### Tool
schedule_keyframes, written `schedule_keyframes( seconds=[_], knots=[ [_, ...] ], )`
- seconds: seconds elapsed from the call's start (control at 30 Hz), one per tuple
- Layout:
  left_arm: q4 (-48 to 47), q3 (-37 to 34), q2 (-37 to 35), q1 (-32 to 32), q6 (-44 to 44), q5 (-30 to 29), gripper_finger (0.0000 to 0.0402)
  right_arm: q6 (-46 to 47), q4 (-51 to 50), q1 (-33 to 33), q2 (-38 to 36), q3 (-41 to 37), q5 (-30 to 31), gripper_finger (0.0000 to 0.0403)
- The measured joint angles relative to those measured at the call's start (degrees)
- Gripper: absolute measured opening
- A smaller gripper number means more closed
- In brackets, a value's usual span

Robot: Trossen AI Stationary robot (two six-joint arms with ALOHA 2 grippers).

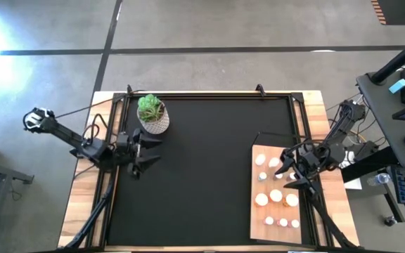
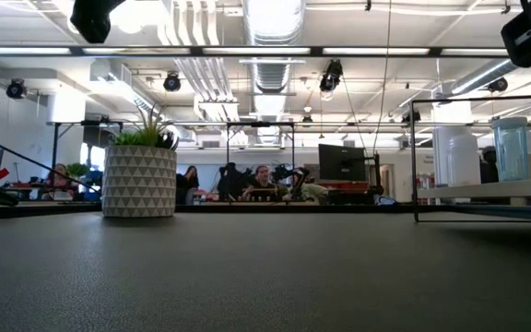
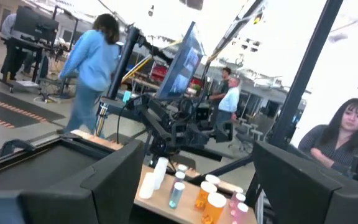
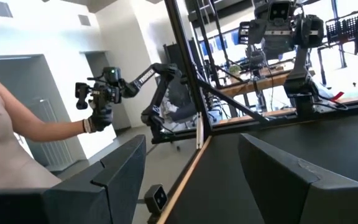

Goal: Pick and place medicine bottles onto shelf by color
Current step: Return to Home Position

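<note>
My left gripper (image 1: 150,150) hangs at the left-centre of the high view, at the left edge of the black mat (image 1: 202,183) and just below the potted plant (image 1: 152,112). Its fingers are spread and hold nothing. My right gripper (image 1: 287,167) is at centre right, over the upper right part of the shelf (image 1: 259,213), likewise spread and empty. The shelf lies on the mat in the lower right of the frame, and the medicine bottles (image 1: 275,195) stand on it in loose rows, seen as small round caps. In the low view the plant's patterned pot (image 2: 139,182) sits left of centre on the mat, and two bottles, one white (image 2: 452,155) and one pale blue (image 2: 510,152), show at the right edge. In the left wrist view my two fingers (image 3: 104,180) fill the bottom corners, wide apart. Between them, farther off, white, teal, orange and pink bottles (image 3: 207,193) stand grouped just below my right arm (image 3: 166,124). In the right wrist view my fingers (image 4: 291,180) are wide apart with bare mat beyond them, and a person's arm (image 4: 36,127) at the left edge.
</note>
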Motion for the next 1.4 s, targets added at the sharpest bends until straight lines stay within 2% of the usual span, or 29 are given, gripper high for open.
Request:
schedule_keyframes(
  seconds=[0.33,0.57,0.67,0.83,0.93,1.1,1.27,1.4],
  knots=[
    [17.8,-7.1,5.5,0.0,0.2,0.0,0.0286,0.0,2.6,0.0,-3.3,-3.8,0.0,0.0244],
    [20.5,-9.6,8.0,0.0,0.0,-0.5,0.0286,-0.4,2.8,0.0,-4.0,-4.6,0.0,0.0244],
    [21.3,-11.9,6.7,0.0,-0.3,-3.5,0.0286,-0.3,1.9,0.0,-4.0,-4.6,0.0,0.0244],
    [24.8,-17.6,-0.7,0.0,-2.4,-3.6,0.0286,-0.1,1.8,0.0,-4.0,-5.1,0.2,0.0244],
    [24.5,-21.1,-5.1,0.0,-6.3,-1.2,0.0286,-0.1,1.0,0.0,-4.0,-5.1,2.3,0.0244],
    [19.3,-21.5,-8.4,0.0,-7.0,0.5,0.0286,0.1,-0.3,0.0,-4.0,-5.1,8.8,0.0244],
    [13.0,-21.5,-11.3,0.0,0.2,-0.2,0.0286,0.1,-2.3,0.0,-3.9,-5.1,9.6,0.0244],
    [7.5,-21.5,-12.5,0.0,11.2,-2.1,0.0286,0.0,-2.4,0.0,-3.9,-5.1,9.6,0.0244]
  ],
)
